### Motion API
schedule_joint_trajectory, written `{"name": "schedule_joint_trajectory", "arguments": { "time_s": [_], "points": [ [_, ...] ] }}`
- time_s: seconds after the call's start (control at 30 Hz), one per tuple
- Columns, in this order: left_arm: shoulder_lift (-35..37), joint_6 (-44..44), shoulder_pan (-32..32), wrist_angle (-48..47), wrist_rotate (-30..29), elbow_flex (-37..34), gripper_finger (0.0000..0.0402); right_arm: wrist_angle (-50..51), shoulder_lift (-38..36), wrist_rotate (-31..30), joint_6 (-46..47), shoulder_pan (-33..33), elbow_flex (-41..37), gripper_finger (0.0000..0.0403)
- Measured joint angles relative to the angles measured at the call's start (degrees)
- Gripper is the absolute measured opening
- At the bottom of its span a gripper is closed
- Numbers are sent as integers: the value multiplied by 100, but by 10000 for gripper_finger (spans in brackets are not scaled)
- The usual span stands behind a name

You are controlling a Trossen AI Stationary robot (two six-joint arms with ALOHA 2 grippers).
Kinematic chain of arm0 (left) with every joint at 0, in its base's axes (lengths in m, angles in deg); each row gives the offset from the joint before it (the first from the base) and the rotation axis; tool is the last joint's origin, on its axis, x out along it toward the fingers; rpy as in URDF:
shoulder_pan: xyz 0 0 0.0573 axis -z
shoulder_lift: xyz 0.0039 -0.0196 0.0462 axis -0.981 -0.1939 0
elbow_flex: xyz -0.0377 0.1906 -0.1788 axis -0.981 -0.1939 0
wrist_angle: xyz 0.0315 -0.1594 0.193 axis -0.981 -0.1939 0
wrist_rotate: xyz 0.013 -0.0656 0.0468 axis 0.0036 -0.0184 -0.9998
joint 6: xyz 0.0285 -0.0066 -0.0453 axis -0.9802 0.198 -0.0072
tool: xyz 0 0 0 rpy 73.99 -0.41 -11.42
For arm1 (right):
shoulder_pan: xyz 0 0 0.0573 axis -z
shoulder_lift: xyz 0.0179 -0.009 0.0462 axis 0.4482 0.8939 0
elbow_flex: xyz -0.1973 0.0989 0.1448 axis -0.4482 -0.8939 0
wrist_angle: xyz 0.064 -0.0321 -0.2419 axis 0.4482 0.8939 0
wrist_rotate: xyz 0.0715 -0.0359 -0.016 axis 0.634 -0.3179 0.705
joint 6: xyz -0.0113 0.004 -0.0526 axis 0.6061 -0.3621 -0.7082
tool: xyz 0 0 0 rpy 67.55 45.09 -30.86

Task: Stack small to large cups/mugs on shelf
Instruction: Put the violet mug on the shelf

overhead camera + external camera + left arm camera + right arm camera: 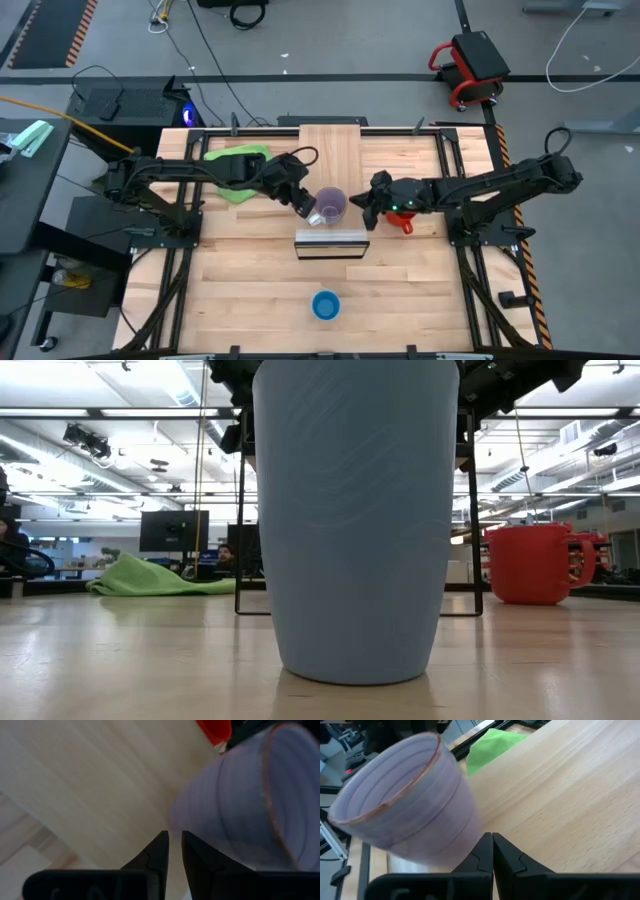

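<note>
No text, label, brand, number or sign can be read anywhere in these views. The purple cup [405, 800], the blue cup [355, 520] and the red mug [530, 563] have plain walls, and the monitor [173, 530] in the room beyond the table shows only a dark screen.

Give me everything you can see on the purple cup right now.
The purple cup is translucent lilac, plastic-looking, ribbed with faint rings, its rim edged brownish. It tapers toward the base and sits upright, mouth open. It is near the table's middle, at the shelf, between the two grippers. The left gripper is right against it; whether it grips the wall is unclear.
</note>
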Motion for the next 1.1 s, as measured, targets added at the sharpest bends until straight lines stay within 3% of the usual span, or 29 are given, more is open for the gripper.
{"name": "schedule_joint_trajectory", "arguments": {
  "time_s": [0.63,1.1],
  "points": [
    [2,-172,-86,441,210,-1,59,-491,-2,755,-412,236,2,5],
    [4,-183,-149,559,266,-1,56,-227,0,569,-422,-266,4,5]
  ]
}}
